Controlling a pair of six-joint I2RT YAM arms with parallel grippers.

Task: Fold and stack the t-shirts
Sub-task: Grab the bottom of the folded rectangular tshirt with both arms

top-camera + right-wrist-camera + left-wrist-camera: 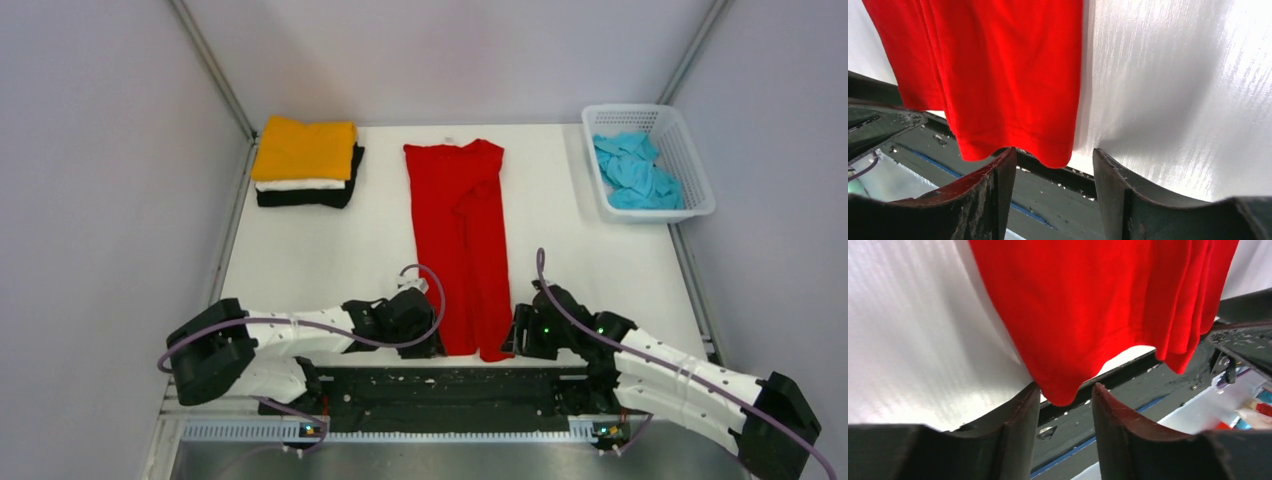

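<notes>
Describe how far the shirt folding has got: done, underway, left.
Done: orange-yellow shirt, white shirt and black shirt folded in one stack. Underway: red shirt, folded lengthwise, its near hem corners inside the open left end effector and right end effector. Left: light blue shirt, crumpled in the basket.

table (570, 260) open beside red shirt (460, 240), stack (305, 165) back-left, basket (660, 213) back-right
</notes>
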